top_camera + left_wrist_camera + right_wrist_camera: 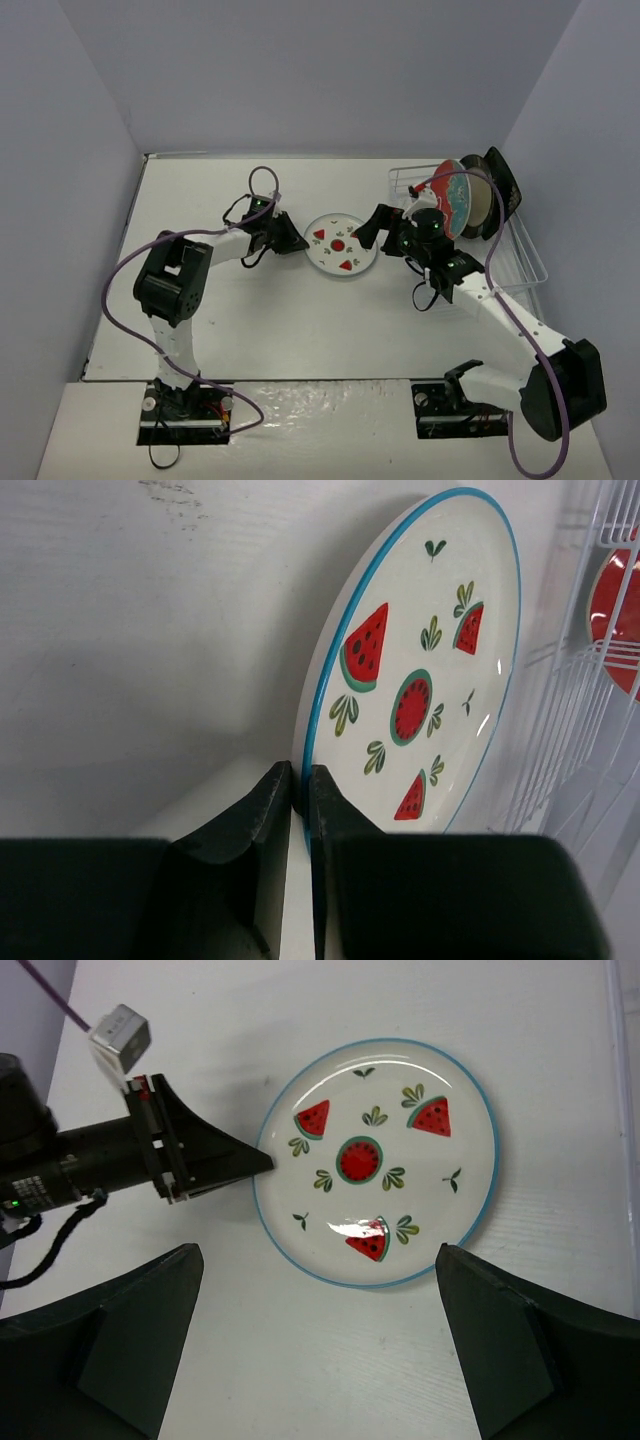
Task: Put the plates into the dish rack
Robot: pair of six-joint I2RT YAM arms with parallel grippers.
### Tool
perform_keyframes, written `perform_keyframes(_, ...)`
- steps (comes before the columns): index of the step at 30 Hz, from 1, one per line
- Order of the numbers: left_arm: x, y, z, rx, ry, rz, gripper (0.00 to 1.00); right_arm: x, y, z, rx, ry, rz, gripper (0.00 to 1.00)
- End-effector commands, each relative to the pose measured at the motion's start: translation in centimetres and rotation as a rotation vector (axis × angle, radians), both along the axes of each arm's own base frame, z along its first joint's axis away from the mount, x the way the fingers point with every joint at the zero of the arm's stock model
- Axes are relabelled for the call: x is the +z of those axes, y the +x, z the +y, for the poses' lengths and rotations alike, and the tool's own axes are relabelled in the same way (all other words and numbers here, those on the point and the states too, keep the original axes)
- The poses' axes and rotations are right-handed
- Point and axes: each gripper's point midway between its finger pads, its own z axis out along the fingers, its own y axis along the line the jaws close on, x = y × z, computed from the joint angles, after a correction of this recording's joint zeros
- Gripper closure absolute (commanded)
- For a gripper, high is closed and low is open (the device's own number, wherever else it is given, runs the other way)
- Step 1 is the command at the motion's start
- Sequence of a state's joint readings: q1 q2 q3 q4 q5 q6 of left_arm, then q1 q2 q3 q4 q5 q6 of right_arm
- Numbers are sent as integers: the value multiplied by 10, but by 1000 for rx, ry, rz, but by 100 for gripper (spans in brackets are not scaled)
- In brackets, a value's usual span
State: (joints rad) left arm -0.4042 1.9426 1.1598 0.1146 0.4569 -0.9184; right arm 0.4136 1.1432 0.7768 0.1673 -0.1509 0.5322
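1. Watermelon-patterned round white plate [342,246]: sitting on the white table [250,320]; I am judging it stiff, glossy, breakable.
2. Left gripper [300,785] is pinching its rim, the best hold; right gripper [372,228] is hovering, jaws spread.

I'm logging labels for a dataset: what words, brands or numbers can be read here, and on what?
None readable.
The watermelon plate bears only pictures of slices and leaves.
The left gripper and the dish rack show no print.
The small grey tag is too blurred to tell.
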Motion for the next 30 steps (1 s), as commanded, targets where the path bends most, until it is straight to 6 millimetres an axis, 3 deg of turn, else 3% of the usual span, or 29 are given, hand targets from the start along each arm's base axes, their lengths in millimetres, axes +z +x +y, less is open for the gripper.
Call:
perform_keyframes(1, 106, 20, -7, 13, -175, -229, 100, 1, 14, 13, -139, 62, -28, 0)
perform_keyframes(4, 123, 18, 4, 50, -161, -268, 100, -6, 17, 11, -268, 108, -14, 0)
perform_keyframes(8, 139, 13, 15, 88, -160, -287, 100, -18, 14, 20, -318, 185, 30, 0)
perform_keyframes(17, 142, 4, 30, 184, -155, -260, 100, -63, -15, 43, -405, 334, 166, 0)
perform_keyframes(22, 149, -2, 34, 203, -165, -261, 100, -70, -16, 56, -400, 368, 177, 0)
perform_keyframes(30, 170, -14, 35, 197, -213, -296, 100, -91, -16, 58, -434, 400, 213, 1)
